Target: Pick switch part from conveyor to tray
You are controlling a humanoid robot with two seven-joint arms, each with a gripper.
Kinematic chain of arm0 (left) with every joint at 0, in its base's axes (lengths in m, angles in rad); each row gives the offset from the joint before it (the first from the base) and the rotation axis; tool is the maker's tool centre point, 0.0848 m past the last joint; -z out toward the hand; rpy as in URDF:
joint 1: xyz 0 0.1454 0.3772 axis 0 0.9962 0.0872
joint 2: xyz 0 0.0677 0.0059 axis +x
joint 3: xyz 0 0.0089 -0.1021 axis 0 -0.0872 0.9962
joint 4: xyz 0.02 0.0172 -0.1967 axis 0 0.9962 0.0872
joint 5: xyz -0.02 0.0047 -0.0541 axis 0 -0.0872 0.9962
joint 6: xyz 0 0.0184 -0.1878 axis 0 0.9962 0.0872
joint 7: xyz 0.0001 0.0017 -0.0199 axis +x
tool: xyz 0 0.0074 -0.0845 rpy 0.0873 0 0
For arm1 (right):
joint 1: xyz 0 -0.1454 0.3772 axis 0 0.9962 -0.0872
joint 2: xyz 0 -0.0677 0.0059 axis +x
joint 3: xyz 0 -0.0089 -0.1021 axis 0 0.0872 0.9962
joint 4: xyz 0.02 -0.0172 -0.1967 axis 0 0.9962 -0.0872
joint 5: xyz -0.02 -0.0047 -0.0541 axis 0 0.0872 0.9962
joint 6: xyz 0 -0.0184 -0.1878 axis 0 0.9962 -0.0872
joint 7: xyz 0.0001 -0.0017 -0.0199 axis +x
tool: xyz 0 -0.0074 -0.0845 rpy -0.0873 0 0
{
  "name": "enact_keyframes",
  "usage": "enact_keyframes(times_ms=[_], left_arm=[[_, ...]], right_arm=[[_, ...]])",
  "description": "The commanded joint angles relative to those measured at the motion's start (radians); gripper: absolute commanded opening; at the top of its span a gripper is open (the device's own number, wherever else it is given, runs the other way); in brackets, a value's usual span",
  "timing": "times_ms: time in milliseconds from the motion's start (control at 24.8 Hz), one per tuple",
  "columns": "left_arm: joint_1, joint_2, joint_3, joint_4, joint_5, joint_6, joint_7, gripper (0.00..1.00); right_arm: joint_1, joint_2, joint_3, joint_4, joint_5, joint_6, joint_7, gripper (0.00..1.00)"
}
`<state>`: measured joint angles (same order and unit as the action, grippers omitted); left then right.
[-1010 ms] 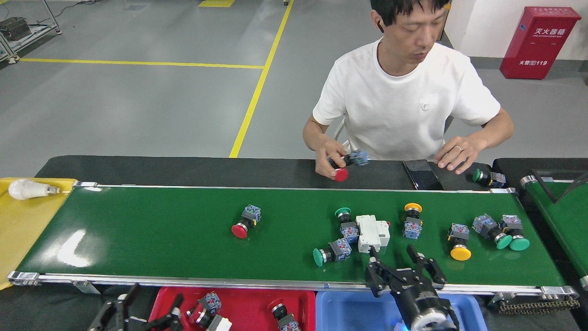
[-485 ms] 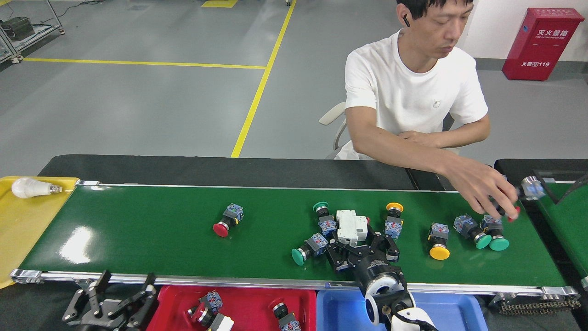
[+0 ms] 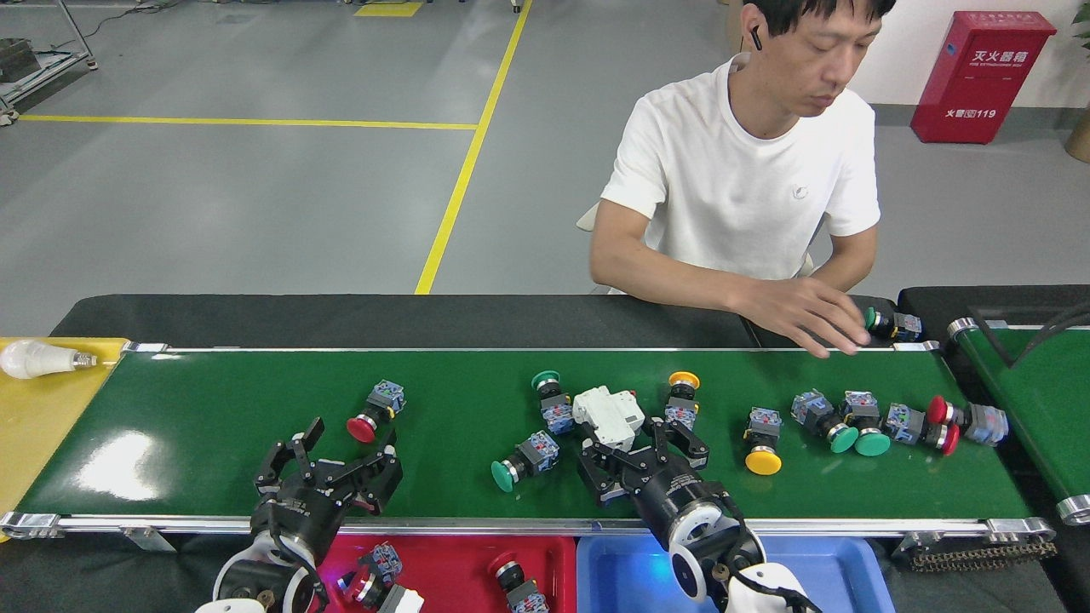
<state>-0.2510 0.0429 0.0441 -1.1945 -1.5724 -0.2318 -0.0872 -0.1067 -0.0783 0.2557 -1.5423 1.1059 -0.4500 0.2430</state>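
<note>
The right gripper (image 3: 640,447) is over the conveyor (image 3: 213,409), closing its jaws on the white circuit breaker (image 3: 608,415). The left gripper (image 3: 328,455) (jaws spread) sits near a red push-button switch (image 3: 373,412).

Red tray (image 3: 460,553) and blue tray (image 3: 622,562) cut off at bottom edge — contents partly unseen. Left gripper (image 3: 336,455) covers conveyor (image 3: 213,426) near rail. Yellow tray (image 3: 43,409) cropped at left edge.

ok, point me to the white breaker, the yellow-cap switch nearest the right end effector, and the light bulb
white breaker (image 3: 608,413), head view, on the middle of its white body
yellow-cap switch (image 3: 681,398), head view, on its body just below the yellow cap
light bulb (image 3: 24,359), head view, on the white globe
</note>
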Motion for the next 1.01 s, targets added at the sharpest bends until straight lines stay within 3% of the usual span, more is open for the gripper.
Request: enact_keyframes(times_ms=[0, 121, 202, 242, 283, 323, 444, 525, 687, 808, 970], left_arm=[[-0.060, 0.011, -0.007, 0.053, -0.005, 0.006, 0.012, 1.00], [-0.154, 0.025, -0.013, 0.170, -0.005, 0.005, 0.014, 0.99], [-0.203, 0.051, -0.015, 0.257, -0.001, -0.006, 0.018, 0.95], [-0.215, 0.066, -0.021, 0.289, -0.001, -0.011, 0.038, 0.90], [-0.221, 0.081, -0.029, 0.314, -0.001, -0.015, 0.061, 0.86], [-0.223, 0.094, -0.038, 0.325, -0.001, -0.021, 0.075, 0.79], [-0.223, 0.120, -0.062, 0.343, 0.000, -0.038, 0.106, 0.40], [-0.223, 0.130, -0.062, 0.345, 0.003, -0.054, 0.113, 0.04], [-0.191, 0.135, -0.052, 0.305, 0.025, -0.077, 0.149, 0.03], [-0.099, 0.161, -0.015, 0.156, 0.089, -0.104, 0.155, 0.04], [0.113, 0.195, 0.092, -0.122, 0.150, -0.172, 0.144, 0.04]], right_arm=[[0.041, -0.043, -0.020, -0.075, -0.063, -0.217, 0.030, 0.29], [0.124, -0.060, -0.033, -0.124, -0.077, -0.334, 0.047, 0.29], [0.166, -0.058, -0.032, -0.130, -0.075, -0.335, 0.075, 0.32], [0.180, -0.057, -0.032, -0.130, -0.077, -0.335, 0.076, 0.47], [0.186, -0.054, -0.033, -0.128, -0.075, -0.335, 0.081, 0.81], [0.188, -0.054, -0.035, -0.128, -0.075, -0.335, 0.082, 0.95], [0.191, -0.052, -0.039, -0.128, -0.075, -0.335, 0.082, 0.95], [0.191, -0.052, -0.059, -0.128, -0.075, -0.335, 0.082, 0.95], [0.180, -0.021, -0.136, -0.131, -0.074, -0.306, 0.088, 0.94], [0.154, 0.023, -0.207, -0.145, -0.064, -0.069, 0.087, 0.94], [0.124, 0.017, -0.245, -0.147, -0.020, 0.263, 0.076, 0.94]])
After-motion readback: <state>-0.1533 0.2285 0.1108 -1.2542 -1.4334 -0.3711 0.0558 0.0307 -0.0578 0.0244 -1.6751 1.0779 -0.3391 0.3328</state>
